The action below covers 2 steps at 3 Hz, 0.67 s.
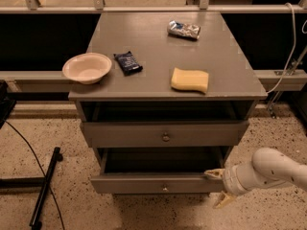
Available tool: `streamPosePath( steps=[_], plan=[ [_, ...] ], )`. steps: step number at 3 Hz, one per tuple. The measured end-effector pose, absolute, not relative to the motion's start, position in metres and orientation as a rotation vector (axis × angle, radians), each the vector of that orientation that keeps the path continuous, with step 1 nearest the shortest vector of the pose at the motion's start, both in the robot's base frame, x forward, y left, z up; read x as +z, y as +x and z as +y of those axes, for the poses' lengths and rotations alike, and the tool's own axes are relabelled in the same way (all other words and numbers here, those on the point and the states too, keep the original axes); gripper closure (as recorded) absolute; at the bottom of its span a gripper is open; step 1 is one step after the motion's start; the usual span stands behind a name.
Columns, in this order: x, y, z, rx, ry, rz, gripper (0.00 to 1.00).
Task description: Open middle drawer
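Camera view shows the gripper (218, 187) low on the right, just beside the right end of the middle drawer. Its fingers are spread apart and hold nothing, and the upper one is at the top corner of the front. This drawer stands partly out, under the upper drawer (120, 134) of the table (158, 42). You should hook behind the front and pull straight out, slowly, because pulling at one end may twist the tray.
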<state>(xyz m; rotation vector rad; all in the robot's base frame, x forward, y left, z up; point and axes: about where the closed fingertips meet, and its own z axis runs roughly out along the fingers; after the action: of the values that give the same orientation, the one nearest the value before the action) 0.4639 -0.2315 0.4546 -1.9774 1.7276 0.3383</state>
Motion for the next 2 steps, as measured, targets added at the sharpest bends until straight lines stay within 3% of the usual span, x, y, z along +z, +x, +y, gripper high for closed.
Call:
streamPosePath(
  steps=[2],
  plan=[
    [0.459,0.525,-0.224,0.183,-1.951,1.693,0.25]
  ],
)
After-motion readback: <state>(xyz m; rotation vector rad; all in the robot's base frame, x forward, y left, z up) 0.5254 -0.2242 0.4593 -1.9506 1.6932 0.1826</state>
